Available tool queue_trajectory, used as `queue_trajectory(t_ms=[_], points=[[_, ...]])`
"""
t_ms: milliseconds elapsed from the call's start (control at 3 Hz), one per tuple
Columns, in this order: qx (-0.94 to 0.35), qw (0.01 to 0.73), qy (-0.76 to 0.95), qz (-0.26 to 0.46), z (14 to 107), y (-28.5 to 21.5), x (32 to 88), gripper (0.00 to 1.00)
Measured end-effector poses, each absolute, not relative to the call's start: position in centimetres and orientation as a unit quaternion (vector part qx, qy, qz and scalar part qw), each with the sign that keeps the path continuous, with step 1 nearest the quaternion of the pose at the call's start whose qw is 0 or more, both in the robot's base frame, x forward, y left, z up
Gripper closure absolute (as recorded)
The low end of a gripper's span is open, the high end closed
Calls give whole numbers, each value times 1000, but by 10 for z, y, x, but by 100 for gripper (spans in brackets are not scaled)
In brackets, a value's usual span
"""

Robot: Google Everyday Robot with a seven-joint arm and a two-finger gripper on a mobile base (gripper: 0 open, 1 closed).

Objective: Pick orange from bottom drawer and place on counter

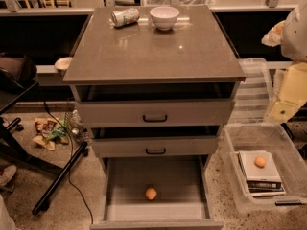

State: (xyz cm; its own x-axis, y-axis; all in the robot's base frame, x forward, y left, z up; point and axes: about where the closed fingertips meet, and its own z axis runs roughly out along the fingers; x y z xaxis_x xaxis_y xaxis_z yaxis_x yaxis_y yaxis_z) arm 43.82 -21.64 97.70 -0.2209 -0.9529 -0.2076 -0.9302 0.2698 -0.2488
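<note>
The orange (151, 193) lies on the floor of the open bottom drawer (120, 186), near the middle and towards the front. The drawer is pulled out under two shallower drawers with black handles. The counter (153, 51) is the glossy grey-brown top of the cabinet. My gripper (273, 34) is at the right edge of the camera view, level with the counter and to its right, far above the orange. My arm (289, 92) is above it. Nothing shows in the gripper.
A tipped can (124, 17) and a white bowl (164, 17) stand at the counter's back. A clear bin (288, 143) on the floor at the right holds a scale with a second orange (260, 161). A black stand (57, 176) and litter lie at the left.
</note>
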Motion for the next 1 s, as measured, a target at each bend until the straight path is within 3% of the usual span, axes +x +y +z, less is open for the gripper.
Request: queue_trajectory(t_ms=[1000], points=[[-603,191,774,7,900,-183,430,0]])
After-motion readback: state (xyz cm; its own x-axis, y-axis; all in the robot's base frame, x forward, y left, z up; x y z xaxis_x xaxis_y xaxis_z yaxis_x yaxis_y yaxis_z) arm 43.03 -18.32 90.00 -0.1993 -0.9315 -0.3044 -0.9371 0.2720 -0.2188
